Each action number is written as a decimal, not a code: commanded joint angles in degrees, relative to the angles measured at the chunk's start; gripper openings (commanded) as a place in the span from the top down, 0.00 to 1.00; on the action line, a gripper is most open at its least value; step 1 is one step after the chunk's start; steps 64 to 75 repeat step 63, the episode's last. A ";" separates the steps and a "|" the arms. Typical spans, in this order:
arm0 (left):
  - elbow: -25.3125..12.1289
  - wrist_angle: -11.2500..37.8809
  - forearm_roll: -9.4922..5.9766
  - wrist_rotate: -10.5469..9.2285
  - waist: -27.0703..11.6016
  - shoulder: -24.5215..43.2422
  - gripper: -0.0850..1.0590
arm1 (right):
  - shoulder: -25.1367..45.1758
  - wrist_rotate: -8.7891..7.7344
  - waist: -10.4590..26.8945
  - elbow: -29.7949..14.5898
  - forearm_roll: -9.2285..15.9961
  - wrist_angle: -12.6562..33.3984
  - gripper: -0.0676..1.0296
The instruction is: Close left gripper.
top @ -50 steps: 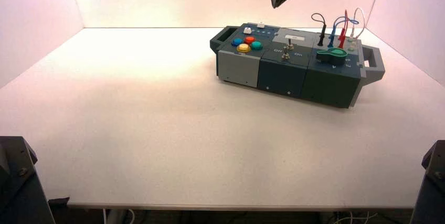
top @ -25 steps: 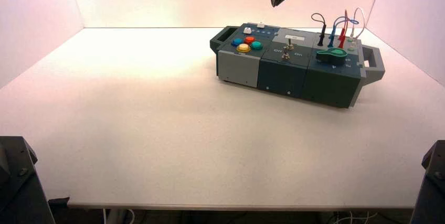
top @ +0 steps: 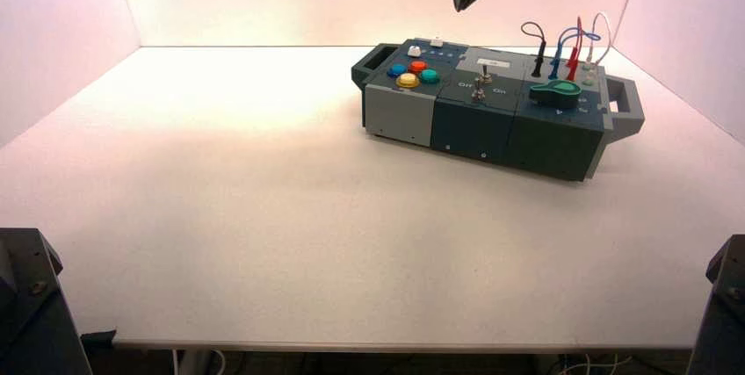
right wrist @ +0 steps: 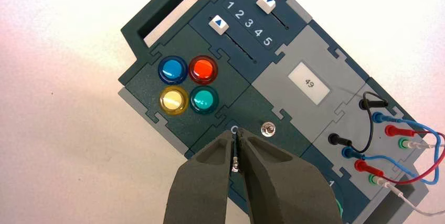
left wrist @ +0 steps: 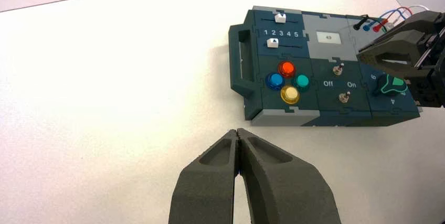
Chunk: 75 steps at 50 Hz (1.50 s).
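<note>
My left gripper [left wrist: 239, 134] hangs high over the white table, in front of the button box [left wrist: 256, 100] toward its handle end. Its two black fingers meet at the tip, shut and empty. In the high view my right gripper shows as a narrow V at the top edge [top: 459, 4], above the box [top: 474, 125]. My right gripper [right wrist: 236, 132] hovers above the box's middle section [right wrist: 236, 98], fingertips together and holding nothing. A metal toggle switch [right wrist: 235, 165] shows far below through the slit between them. The right gripper also shows in the left wrist view [left wrist: 361, 54], over the box's knob end.
The box carries several coloured buttons [right wrist: 188, 84], two white sliders [right wrist: 218, 23], a small display reading 49 [right wrist: 309, 84], a green knob [top: 555, 91] and plugged wires [right wrist: 399, 145]. Grey handles stick out at both ends. Dark arm bases [top: 26, 305] fill the bottom corners.
In the high view the right gripper's fingers have stayed together in a narrow V. The box has not moved.
</note>
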 commanded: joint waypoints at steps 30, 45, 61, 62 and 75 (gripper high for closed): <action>-0.88 0.18 -0.26 -0.44 0.26 -0.88 0.95 | -2.99 0.00 0.00 -1.14 0.00 0.88 0.91; -1.14 0.18 -0.26 -0.44 0.26 -0.70 0.95 | -1.93 0.00 0.00 -1.41 0.00 0.88 0.91; -1.23 0.18 -0.26 -0.44 0.26 -0.09 0.95 | -1.41 0.00 0.00 -1.05 0.00 0.88 0.91; -1.23 0.18 -0.26 -0.44 0.26 -0.09 0.95 | -1.41 0.09 0.00 -1.05 0.00 0.88 0.91; -1.23 0.18 -0.26 -0.44 0.26 -0.09 0.95 | -1.41 0.00 0.00 -1.14 0.00 0.88 0.91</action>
